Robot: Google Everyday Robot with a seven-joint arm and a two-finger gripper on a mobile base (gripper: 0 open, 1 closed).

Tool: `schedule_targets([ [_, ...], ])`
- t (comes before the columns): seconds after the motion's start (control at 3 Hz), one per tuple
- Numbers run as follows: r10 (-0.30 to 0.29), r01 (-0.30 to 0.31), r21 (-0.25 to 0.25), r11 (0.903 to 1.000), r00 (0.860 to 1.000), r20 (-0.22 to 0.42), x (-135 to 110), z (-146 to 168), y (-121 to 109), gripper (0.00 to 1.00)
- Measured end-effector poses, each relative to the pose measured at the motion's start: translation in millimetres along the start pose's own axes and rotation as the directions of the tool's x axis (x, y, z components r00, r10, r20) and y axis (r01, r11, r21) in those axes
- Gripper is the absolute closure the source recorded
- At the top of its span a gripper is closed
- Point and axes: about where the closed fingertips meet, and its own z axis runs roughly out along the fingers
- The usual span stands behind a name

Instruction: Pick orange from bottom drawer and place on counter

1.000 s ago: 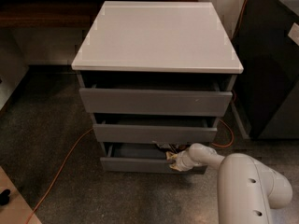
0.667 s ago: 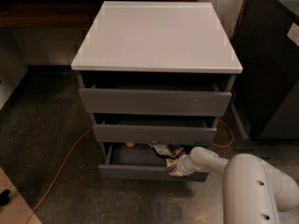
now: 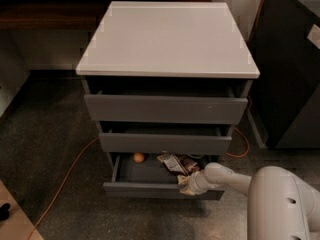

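Observation:
The bottom drawer (image 3: 150, 190) of the grey cabinet stands pulled out, its grey interior showing. A small orange (image 3: 139, 157) lies at the drawer's back left, partly under the middle drawer's front. Brown snack packets (image 3: 176, 164) lie to its right. My gripper (image 3: 185, 185) sits at the drawer's front edge, right of centre, on the end of the white arm (image 3: 225, 177) reaching in from the lower right. It is well to the right of the orange. The pale counter (image 3: 167, 39) tops the cabinet and is bare.
The top drawer (image 3: 165, 109) and middle drawer (image 3: 165, 143) stand slightly out above the bottom one. An orange cable (image 3: 70, 171) runs across the floor at left. A dark cabinet (image 3: 290, 69) stands to the right, a brown wooden shelf (image 3: 45, 14) behind left.
The bottom drawer has come further out, with my gripper at its front edge moving toward me. The orange and packets inside have come into view.

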Motion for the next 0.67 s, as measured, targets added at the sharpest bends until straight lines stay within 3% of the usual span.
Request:
schedule_targets([
  [0.67, 0.016, -0.015, -0.008, 0.9998, 1.0, 0.012, -5.0, -2.2, 14.1, 1.0],
])
